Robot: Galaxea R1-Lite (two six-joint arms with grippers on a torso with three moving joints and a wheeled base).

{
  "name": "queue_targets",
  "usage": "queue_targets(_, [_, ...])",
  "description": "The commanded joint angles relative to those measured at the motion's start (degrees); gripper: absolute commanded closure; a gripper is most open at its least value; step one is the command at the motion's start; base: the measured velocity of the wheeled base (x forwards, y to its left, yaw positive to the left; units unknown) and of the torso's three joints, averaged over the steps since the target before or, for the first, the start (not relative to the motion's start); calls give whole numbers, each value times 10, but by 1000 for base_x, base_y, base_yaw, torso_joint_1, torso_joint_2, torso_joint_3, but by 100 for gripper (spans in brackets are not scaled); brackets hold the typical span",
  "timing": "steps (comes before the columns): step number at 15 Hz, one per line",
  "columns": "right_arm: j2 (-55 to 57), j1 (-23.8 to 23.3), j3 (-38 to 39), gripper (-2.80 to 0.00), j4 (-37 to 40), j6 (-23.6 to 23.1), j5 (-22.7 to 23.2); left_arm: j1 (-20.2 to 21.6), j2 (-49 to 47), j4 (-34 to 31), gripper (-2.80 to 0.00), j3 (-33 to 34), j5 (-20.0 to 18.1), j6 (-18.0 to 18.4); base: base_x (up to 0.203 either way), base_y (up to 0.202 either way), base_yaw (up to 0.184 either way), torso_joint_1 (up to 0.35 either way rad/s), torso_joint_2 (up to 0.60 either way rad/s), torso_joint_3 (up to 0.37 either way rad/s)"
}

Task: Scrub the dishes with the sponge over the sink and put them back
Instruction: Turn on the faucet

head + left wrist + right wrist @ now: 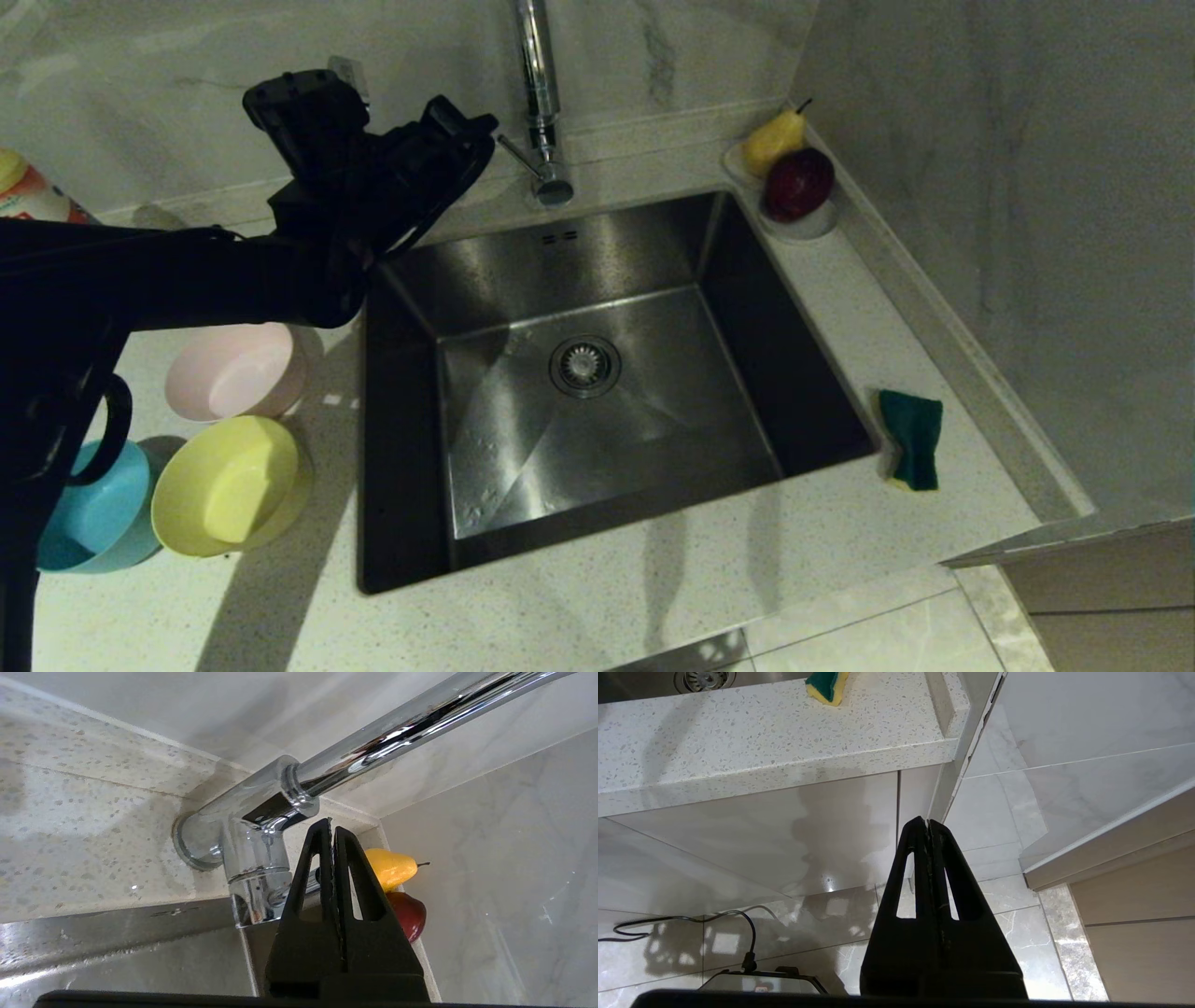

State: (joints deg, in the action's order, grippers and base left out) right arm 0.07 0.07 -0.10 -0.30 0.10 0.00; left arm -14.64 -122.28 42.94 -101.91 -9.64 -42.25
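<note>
Brushed steel sink (597, 252), glossy chrome tap (537, 84)

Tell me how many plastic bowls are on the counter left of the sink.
3. The pink bowl sits farthest back, the yellow bowl in front of it, and the blue bowl leftmost, partly hidden behind the left arm. More could be hidden there.

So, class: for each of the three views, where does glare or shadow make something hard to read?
Head view: the left arm is a dark silhouette, shadowing the pink bowl; sink side walls go near black. Left wrist view: bright streaks of glare run along the tap. Right wrist view: the floor tiles mirror window light below the counter.
</note>
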Motion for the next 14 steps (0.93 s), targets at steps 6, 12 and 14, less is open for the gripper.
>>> queue_targets(6, [0, 0, 0, 0, 0, 0, 0, -3, -23, -2, 0, -15, 0, 14, 0, 0, 0, 0, 0, 0])
queue_targets(12, [0, 0, 0, 0, 0, -1, 0, -4, -19, -12, 0, -9, -1, 14, 0, 0, 0, 0, 0, 0])
queue_targets(14, [0, 0, 0, 0, 0, -1, 0, -6, -11, -12, 0, 1, -1, 14, 0, 0, 0, 0, 0, 0])
